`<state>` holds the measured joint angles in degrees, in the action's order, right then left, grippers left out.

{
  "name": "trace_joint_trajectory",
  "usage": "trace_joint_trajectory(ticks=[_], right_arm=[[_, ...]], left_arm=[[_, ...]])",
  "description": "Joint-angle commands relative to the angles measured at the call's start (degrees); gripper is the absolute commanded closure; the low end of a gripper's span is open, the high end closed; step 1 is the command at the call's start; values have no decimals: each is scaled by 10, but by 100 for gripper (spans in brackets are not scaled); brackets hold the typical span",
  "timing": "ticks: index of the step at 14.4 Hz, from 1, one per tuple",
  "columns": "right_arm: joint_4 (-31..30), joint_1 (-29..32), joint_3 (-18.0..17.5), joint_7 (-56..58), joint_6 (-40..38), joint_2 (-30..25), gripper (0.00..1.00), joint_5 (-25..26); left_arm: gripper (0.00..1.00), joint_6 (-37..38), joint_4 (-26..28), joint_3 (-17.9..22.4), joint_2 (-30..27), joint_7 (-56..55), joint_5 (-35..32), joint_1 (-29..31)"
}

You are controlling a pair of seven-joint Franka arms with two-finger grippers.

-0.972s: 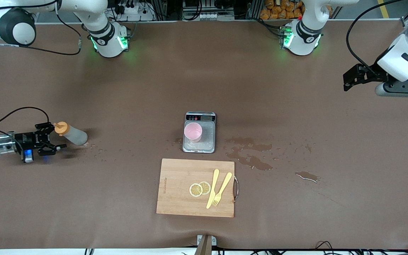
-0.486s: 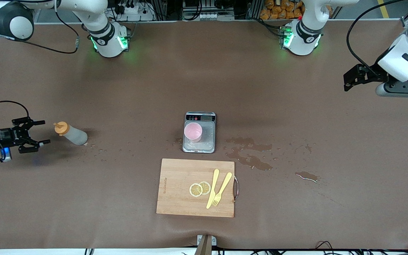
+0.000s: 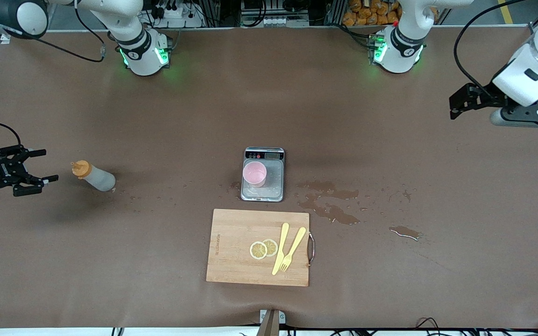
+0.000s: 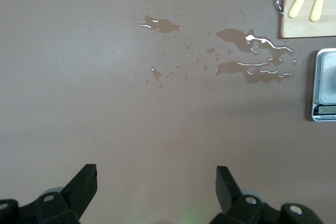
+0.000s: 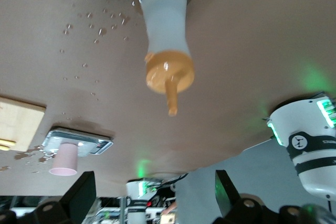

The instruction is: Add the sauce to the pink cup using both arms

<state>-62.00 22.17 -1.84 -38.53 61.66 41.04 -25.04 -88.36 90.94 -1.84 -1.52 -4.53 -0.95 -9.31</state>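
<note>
Now sauce (image 3: 93, 177) standing free, right tool (image 3: 37, 165) open beside it

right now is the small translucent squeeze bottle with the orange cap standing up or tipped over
Standing upright. The translucent squeeze bottle rests on its base on the table, orange nozzle cap on top, nothing gripping it.

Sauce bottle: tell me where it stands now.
In the front view the sauce bottle stands on the table toward the right arm's end, beside the open right gripper.

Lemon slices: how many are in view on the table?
2. Both lie on the wooden cutting board, overlapping side by side: one lemon slice toward the right arm's end, the other next to the yellow knife. Nothing seems to hide more.
</note>
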Motion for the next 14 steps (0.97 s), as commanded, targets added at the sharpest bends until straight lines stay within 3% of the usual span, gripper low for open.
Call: trace_joint_trajectory(ticks=[1,9,12,14], right_arm=[[-12,-65,0,-8,-3,-66,0,66],[-13,-208,1,-10,-1,-118,0,82],[-16,-205,3,37,6,-144,0,97],[-24,-206,2,114,33,-183,0,149]], left_arm=[[0,12,-15,-11,-11,-13,-3,0],[0,13,-16,3,-11,-31,29,9],[0,9,-18,2,3,-33,29,8],[0,6,-19,2,3,-33,30,9]])
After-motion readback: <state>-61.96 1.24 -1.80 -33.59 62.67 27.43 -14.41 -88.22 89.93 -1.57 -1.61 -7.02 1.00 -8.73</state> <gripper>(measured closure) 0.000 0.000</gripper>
